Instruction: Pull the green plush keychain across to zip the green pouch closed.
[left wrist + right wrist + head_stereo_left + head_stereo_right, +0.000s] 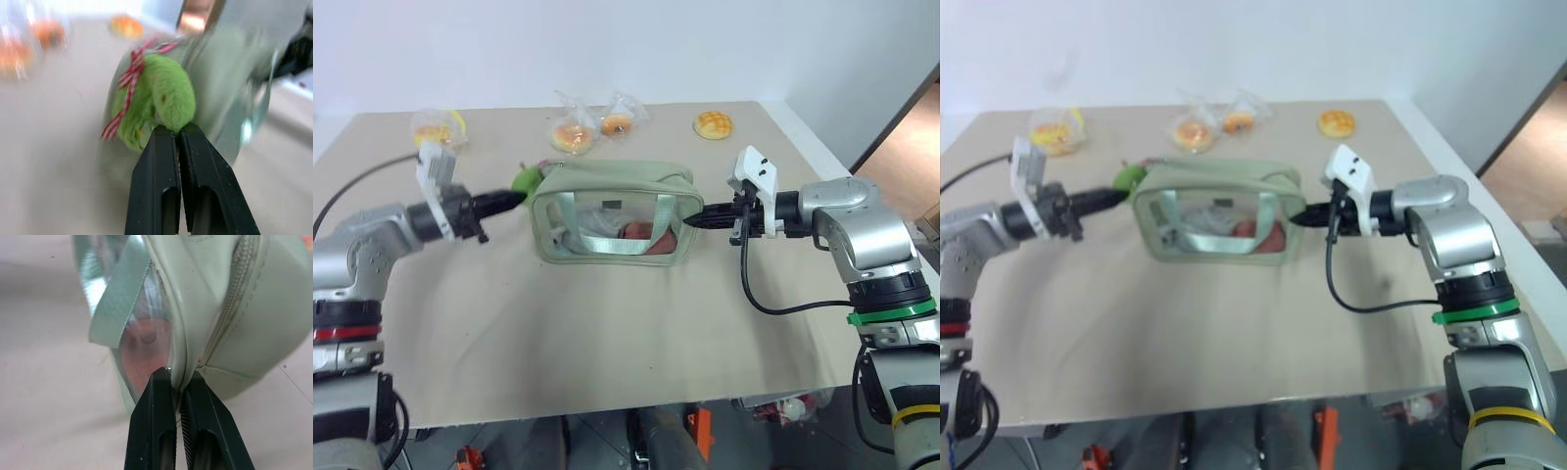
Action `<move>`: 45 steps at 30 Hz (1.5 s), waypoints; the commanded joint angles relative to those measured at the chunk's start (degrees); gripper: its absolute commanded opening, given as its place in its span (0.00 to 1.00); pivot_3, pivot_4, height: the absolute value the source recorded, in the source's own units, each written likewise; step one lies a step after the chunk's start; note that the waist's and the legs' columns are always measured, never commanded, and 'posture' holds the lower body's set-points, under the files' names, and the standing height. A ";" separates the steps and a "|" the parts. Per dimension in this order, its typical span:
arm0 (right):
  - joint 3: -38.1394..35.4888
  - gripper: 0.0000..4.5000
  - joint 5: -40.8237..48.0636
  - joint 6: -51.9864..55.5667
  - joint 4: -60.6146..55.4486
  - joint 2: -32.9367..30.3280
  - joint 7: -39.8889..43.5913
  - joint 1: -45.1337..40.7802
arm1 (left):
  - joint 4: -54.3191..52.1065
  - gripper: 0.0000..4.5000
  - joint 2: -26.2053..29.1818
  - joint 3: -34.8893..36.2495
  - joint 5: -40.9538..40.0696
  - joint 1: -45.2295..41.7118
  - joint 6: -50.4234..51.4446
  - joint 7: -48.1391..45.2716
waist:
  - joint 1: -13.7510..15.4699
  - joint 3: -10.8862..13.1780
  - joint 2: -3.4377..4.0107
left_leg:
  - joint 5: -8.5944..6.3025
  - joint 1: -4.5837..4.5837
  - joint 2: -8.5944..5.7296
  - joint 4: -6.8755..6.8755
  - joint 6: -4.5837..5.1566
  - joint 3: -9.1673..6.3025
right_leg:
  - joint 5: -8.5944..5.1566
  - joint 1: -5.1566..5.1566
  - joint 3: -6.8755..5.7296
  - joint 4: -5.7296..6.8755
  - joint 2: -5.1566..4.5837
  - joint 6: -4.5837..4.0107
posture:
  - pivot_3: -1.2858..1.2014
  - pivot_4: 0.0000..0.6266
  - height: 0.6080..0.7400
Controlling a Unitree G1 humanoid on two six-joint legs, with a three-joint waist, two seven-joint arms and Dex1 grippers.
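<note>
The green pouch stands in the middle of the table, its clear side panel and webbing strap facing me. The green plush keychain hangs at the pouch's left end, a red-and-white striped cord tied on it. My left gripper comes in level from the left and is shut on the green plush keychain. My right gripper is shut on the seam at the right end of the green pouch, just beside the zipper's end.
Clear-wrapped buns lie along the far edge of the table: one far left, two near the middle. An unwrapped bun sits far right. A black cable hangs from the right wrist.
</note>
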 commanded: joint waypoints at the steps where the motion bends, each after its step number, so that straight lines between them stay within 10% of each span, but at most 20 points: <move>1: -1.63 0.00 0.55 -0.35 -1.89 -0.25 -0.18 -0.45 | -0.28 0.00 -0.95 0.77 1.61 -5.78 -3.98 2.19 | 0.12 0.00 0.00 | 0.00 0.00 -0.02 0.00 0.00 0.02 | 0.01 0.00 0.03 0.00 -0.02 0.01 | 0.52 0.24 1.00; 15: -3.01 0.00 1.28 1.07 -4.74 -1.12 -1.42 1.26 | 0.13 0.00 -6.76 -13.75 10.32 -14.54 -12.30 -8.58 | 0.11 0.00 0.00 | 0.00 0.02 -0.04 -0.02 0.00 0.07 | 0.01 -0.01 0.14 -0.01 0.01 0.03 | 0.52 0.24 1.00; 29: -2.88 0.00 1.88 2.08 -5.92 -1.02 -2.49 1.96 | 0.82 0.00 -9.33 -10.60 9.90 -17.32 -10.96 -7.33 | -0.04 0.00 0.00 | 0.00 0.01 -0.05 0.06 0.01 0.09 | 0.04 -0.01 0.20 0.00 0.02 0.08 | 0.52 0.24 1.00; 39: -2.18 0.00 1.38 1.22 -4.12 -0.10 -2.09 0.67 | -2.61 0.74 -3.45 -7.92 6.08 -13.52 -5.46 -11.10 | -0.14 0.00 0.01 | -0.01 0.01 -0.05 0.06 0.01 0.09 | 0.05 0.00 0.20 0.00 0.01 0.09 | 0.52 0.24 1.00; 45: -1.82 0.00 1.24 1.06 -3.46 0.26 -1.80 0.10 | -4.14 0.74 -0.15 -4.27 3.34 -11.95 -2.37 -10.44 | -0.38 0.00 0.00 | 0.00 0.02 -0.04 0.06 0.01 0.08 | 0.04 -0.01 0.19 0.00 0.02 0.08 | 0.52 0.24 1.00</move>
